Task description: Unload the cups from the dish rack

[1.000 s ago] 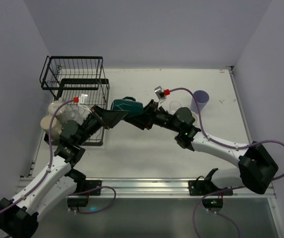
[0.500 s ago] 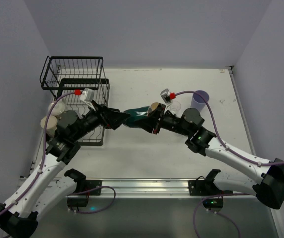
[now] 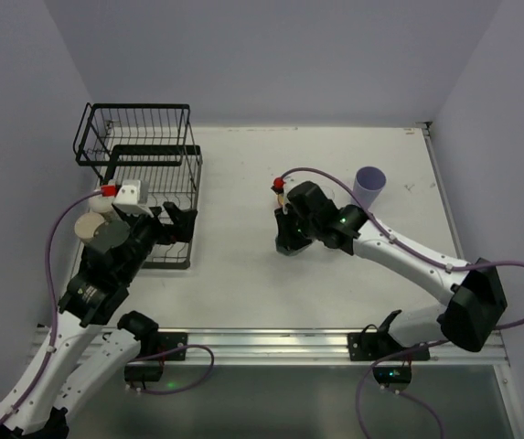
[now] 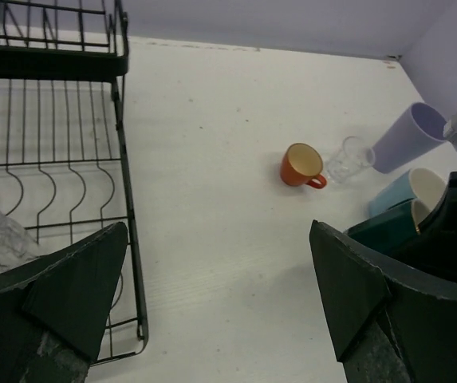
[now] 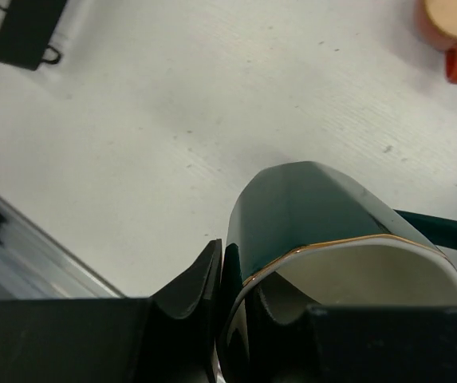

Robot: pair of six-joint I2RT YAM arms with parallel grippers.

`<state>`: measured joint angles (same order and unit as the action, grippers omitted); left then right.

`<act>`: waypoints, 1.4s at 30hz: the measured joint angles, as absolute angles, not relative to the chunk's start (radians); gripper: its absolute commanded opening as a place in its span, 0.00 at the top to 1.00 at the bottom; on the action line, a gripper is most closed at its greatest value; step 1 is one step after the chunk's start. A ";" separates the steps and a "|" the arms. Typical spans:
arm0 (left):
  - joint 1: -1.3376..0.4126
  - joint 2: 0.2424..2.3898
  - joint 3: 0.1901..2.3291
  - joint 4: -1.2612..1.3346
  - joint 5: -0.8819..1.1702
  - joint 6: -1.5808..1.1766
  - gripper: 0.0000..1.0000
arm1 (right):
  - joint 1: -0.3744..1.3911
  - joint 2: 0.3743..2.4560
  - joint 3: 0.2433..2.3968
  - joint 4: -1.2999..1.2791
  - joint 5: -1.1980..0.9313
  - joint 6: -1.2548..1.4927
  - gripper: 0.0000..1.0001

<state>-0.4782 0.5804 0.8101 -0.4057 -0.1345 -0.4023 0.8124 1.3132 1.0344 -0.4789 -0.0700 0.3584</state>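
Left gripper (image 4: 217, 233): jaws spread wide, empty, straddling the right edge of the dish rack (image 3: 138, 142). The rack sits at ten o'clock on the table (image 3: 243, 283).

Right gripper (image 5: 232, 291): nearly closed, pinching the rim of the teal mug (image 5: 308, 199), one finger inside and one outside, near table centre. Whether the mug's base touches the table is unclear.

Orange cup (image 4: 301, 165), clear glass (image 4: 348, 159) and lavender tumbler (image 4: 407, 137) stand grouped toward two o'clock.

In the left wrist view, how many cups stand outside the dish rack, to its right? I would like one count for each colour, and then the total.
orange mug: 1
clear glass: 1
lavender tumbler: 1
light blue cup: 1
teal mug: 1
Total: 5
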 measured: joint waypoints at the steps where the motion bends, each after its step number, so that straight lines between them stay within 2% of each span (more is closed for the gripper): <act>1: -0.478 0.559 0.789 -0.406 -0.160 -0.395 0.00 | 0.811 1.348 1.078 -0.531 -0.039 0.342 1.00; 6: -0.478 0.524 0.720 -0.422 -0.234 -0.356 0.00 | 0.806 1.513 1.218 -0.637 0.078 0.278 1.00; 12: -0.446 0.525 0.714 -0.419 -0.238 -0.337 0.00 | 0.792 1.652 1.279 -0.686 0.126 0.243 1.00; 22: -0.384 0.546 0.712 -0.414 -0.213 -0.325 0.00 | 0.759 1.715 1.276 -0.683 0.141 0.241 1.00; 24: -0.382 0.555 0.712 -0.416 -0.233 -0.324 0.00 | 0.754 1.715 1.265 -0.666 0.140 0.241 0.96; 25: -0.381 0.560 0.712 -0.418 -0.247 -0.324 0.00 | 0.752 1.715 1.258 -0.659 0.139 0.241 0.93; 26: -0.381 0.566 0.712 -0.423 -0.263 -0.325 0.00 | 0.751 1.715 1.251 -0.653 0.139 0.242 0.81; 27: -0.381 0.570 0.712 -0.430 -0.279 -0.325 0.00 | 0.750 1.715 1.245 -0.652 0.141 0.242 0.74; 30: -0.380 0.577 0.715 -0.467 -0.329 -0.326 0.00 | 0.749 1.715 1.237 -0.637 0.161 0.241 0.58; 32: -0.380 0.580 0.738 -0.520 -0.360 -0.331 0.00 | 0.749 1.714 1.232 -0.622 0.174 0.237 0.52; 33: -0.380 0.583 0.759 -0.547 -0.374 -0.336 0.00 | 0.749 1.713 1.230 -0.618 0.178 0.234 0.41; 36: -0.380 0.595 0.833 -0.618 -0.404 -0.366 0.00 | 0.749 1.702 1.221 -0.606 0.191 0.239 0.25; 37: -0.380 0.597 0.857 -0.641 -0.415 -0.382 0.00 | 0.749 1.692 1.216 -0.603 0.192 0.241 0.16; 40: -0.380 0.597 0.906 -0.696 -0.463 -0.432 0.00 | 0.749 1.628 1.187 -0.580 0.194 0.250 0.04; 42: -0.380 0.599 0.913 -0.729 -0.492 -0.470 0.00 | 0.749 1.571 1.166 -0.559 0.192 0.255 0.01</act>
